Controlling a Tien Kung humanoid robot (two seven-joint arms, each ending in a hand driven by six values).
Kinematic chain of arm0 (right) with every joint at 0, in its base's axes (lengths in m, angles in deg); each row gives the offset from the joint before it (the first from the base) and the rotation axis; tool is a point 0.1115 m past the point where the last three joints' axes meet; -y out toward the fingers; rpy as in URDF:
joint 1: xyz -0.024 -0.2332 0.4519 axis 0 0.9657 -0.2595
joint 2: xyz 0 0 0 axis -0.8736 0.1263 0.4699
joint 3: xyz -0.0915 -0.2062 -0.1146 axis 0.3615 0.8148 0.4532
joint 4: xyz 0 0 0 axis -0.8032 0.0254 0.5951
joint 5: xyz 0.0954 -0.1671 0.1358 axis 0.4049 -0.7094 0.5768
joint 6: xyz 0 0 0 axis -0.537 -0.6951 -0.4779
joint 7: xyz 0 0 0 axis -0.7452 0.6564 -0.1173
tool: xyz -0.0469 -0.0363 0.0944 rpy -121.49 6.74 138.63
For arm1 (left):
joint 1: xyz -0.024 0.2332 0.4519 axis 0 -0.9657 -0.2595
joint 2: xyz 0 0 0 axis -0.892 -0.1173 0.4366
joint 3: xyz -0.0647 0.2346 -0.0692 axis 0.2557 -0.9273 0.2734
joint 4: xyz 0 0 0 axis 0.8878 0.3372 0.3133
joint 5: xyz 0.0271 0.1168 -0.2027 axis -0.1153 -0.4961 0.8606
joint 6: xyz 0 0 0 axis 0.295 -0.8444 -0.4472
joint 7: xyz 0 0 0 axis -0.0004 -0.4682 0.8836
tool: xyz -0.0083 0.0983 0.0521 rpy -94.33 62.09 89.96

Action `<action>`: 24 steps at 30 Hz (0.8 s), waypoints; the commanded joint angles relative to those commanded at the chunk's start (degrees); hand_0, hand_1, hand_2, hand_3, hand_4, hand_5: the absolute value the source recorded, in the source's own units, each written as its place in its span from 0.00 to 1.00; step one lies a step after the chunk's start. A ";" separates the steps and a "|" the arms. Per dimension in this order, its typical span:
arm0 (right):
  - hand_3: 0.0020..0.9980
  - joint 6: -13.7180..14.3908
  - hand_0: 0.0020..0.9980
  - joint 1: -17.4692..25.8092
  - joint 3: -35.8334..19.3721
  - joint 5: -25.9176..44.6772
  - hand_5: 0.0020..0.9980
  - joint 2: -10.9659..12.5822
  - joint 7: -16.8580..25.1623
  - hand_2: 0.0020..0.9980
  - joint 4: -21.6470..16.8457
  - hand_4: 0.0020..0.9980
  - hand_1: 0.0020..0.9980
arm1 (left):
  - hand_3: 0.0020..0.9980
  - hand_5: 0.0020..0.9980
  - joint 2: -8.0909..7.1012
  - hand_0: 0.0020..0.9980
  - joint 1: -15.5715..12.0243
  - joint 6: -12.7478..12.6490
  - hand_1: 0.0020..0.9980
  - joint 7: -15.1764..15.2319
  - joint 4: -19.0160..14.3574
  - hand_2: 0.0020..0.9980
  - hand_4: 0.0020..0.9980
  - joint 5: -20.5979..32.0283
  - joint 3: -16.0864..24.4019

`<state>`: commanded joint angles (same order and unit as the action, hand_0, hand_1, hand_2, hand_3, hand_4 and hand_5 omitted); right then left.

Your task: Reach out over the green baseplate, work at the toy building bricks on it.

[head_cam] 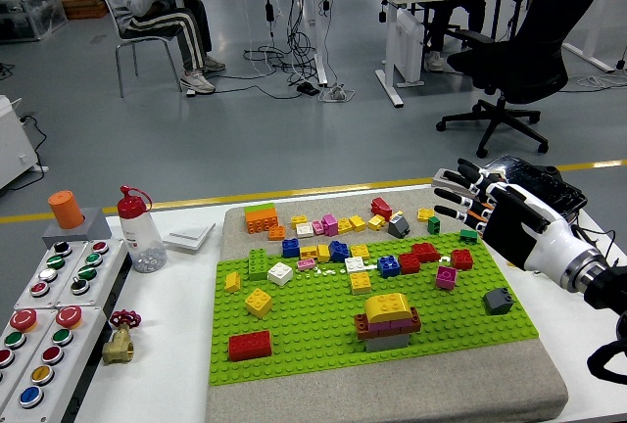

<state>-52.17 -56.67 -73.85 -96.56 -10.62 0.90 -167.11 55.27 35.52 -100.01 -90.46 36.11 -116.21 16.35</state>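
A single head view looks forward and down from high on the robot's side, fairly close over the flat green studded plastic baseplate point(372, 315); the white table's near edge runs below it, the office floor beyond it.

green baseplate point(323, 330): studded plastic, slight sheen. Toy building bricks point(387, 320) on it: smooth glossy plastic. Mat point(392, 394) underneath: rough matt, looks like coarse felt or stone-grain cloth. Table point(176, 364): smooth white laminate, matt. Right hand point(495, 212): black matt palm shell, white glossy plastic forearm, metal-look ring at wrist. Bottle point(142, 232): clear plastic, red glossy cap. Valve point(120, 340): brass-looking metal. Button box point(49, 315): light matt casing, shiny plastic buttons
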 joint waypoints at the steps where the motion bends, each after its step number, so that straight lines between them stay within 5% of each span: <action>1: 0.97 0.23 0.85 1.15 -1.39 -0.76 0.35 -0.87 0.02 0.91 -0.08 0.81 0.84 | 0.51 1.00 -0.03 0.66 0.04 -0.06 0.62 -0.17 -0.04 0.62 0.40 -0.68 0.44; 6: 0.97 0.57 0.85 7.31 -9.43 -4.29 0.35 -6.62 -0.41 0.91 0.71 0.81 0.84 | 0.51 1.00 -0.13 0.66 0.09 -0.20 0.62 -0.95 -0.23 0.62 0.40 -3.06 1.71; 7: 0.79 0.36 0.81 8.77 -11.37 -4.83 0.44 -8.12 -0.64 0.77 1.01 0.67 0.77 | 0.50 1.00 -0.15 0.66 0.09 -0.22 0.62 -1.10 -0.26 0.62 0.40 -3.38 1.82; 13: 0.75 -0.54 0.81 15.28 -19.71 -6.91 0.48 -15.05 -1.11 0.75 3.87 0.64 0.76 | 0.50 1.00 -0.39 0.66 0.38 -0.28 0.61 -2.94 -0.49 0.61 0.40 -5.53 2.13; 24: 0.75 -0.14 0.80 16.31 -26.54 -6.55 0.49 -17.47 0.87 0.74 6.21 0.63 0.75 | 0.50 1.00 -0.68 0.66 0.39 -0.46 0.61 -4.10 -0.64 0.61 0.40 -7.08 2.54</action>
<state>-52.31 -40.36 -100.39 -103.10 -28.09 1.77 -160.90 54.59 35.91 -100.46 -94.56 35.47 -123.29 18.89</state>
